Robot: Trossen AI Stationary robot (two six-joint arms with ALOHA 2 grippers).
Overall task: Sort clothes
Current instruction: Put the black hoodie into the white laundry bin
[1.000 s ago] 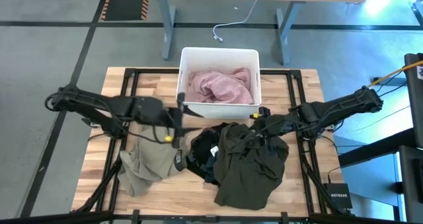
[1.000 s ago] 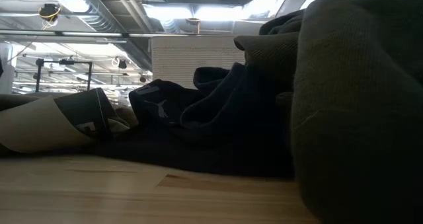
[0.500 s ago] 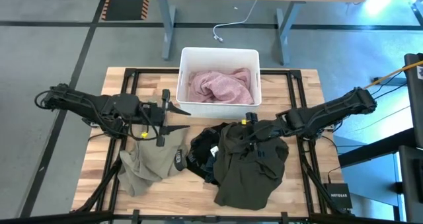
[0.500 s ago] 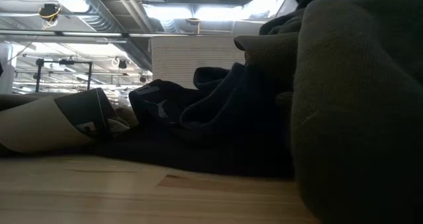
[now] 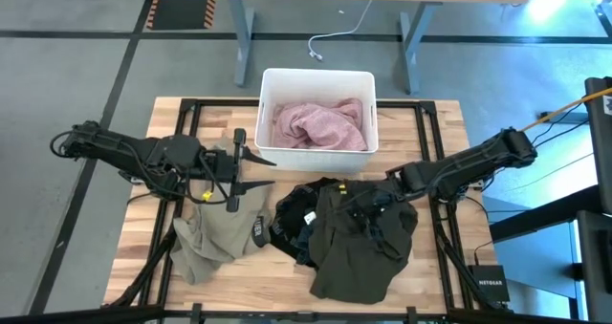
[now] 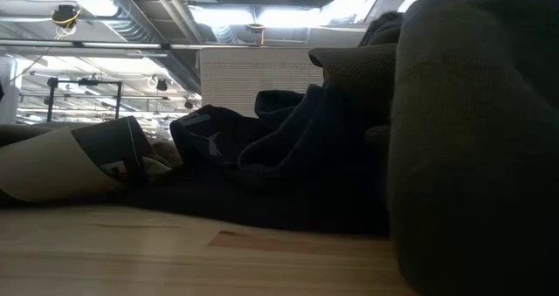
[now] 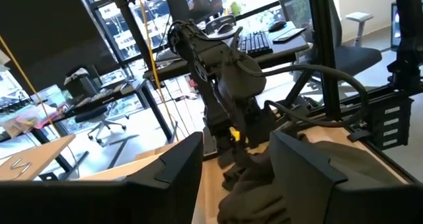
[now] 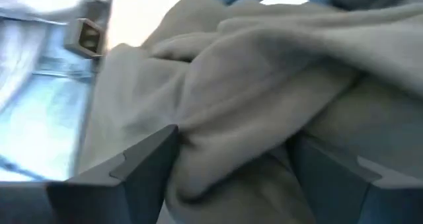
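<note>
The right gripper [image 5: 356, 202] has slid further in over the dark olive-grey garment [image 5: 363, 236] since a moment ago; its fingers [image 8: 115, 178] are spread wide with folds of that cloth between them. The left gripper [image 5: 251, 169] hangs open and empty above the khaki-olive garment [image 5: 212, 236]. The black garment [image 5: 295, 219] lies between the two on the wooden table [image 5: 143, 171]. The pink knit [image 5: 316, 123] sits in the white bin [image 5: 316, 77]. Only the left wrist view shows desks and office chairs beyond.
</note>
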